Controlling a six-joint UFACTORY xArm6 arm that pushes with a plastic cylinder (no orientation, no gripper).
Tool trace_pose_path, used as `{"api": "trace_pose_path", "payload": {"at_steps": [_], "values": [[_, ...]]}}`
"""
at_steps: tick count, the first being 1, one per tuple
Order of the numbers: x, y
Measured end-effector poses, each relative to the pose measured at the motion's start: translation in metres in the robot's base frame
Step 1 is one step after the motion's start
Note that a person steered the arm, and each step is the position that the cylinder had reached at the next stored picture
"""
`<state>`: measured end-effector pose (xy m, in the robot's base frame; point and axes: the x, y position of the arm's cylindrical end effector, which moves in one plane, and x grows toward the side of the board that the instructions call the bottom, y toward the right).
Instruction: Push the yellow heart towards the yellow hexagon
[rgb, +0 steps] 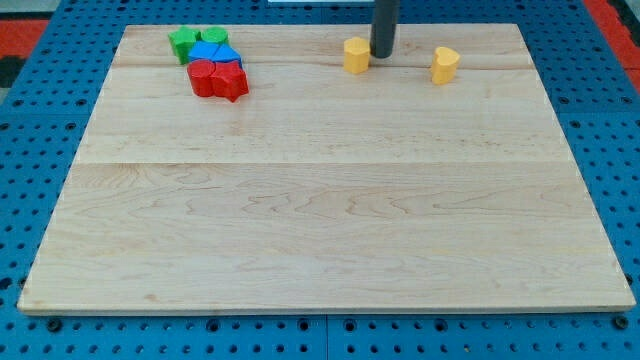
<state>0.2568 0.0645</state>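
- My tip (383, 54), the end effector, is a bare rod that holds nothing; it stands near the counter's (330, 210) top edge, just right of the yellow hexagon (356, 55).
- The yellow heart (445, 65) lies apart to the tip's right.
- The rod's upper part is cut off by the view's top.
- At top left, green (197, 42), blue (216, 54) and red blocks (218, 79) huddle; their shapes are hard to make out.

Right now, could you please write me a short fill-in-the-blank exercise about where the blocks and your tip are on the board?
1. My tip stands just to the view's ____ of the yellow hexagon.
2. The yellow heart lies to the ____ of my tip.
3. The red blocks sit directly below the ____ blocks.
Missing: right; right; blue
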Motion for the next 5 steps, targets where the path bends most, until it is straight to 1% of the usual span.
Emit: {"api": "trace_pose_path", "payload": {"at_steps": [1, 2, 3, 4, 5], "values": [[0.028, -0.079], [0.017, -0.099], [-0.016, -0.026], [-0.043, 0.063], [-0.039, 0.155]]}}
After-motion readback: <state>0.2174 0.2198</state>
